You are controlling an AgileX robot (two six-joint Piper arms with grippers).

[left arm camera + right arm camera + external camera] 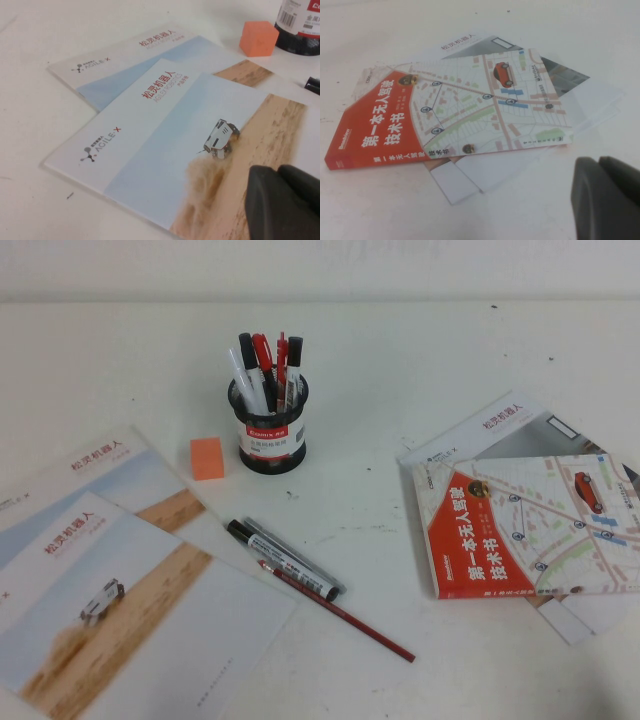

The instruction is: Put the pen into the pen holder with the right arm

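**Pen on the table, both grippers out of the high view**

You have the book (530,530) at right and brochures (110,590) at left. The pen holder (268,430) stands behind. The pen (285,558) lies between them, touching a red pencil (335,610). The left gripper (285,202) hangs over a brochure, the right gripper (607,197) near the book; you cannot tell either's grip.

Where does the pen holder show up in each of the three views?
High view: the pen holder stands upper centre, full of pens, beside the orange eraser.
Left wrist view: only its base shows, top right corner, near the same eraser.
Right wrist view: not in it.
Shared landmark: the orange eraser.
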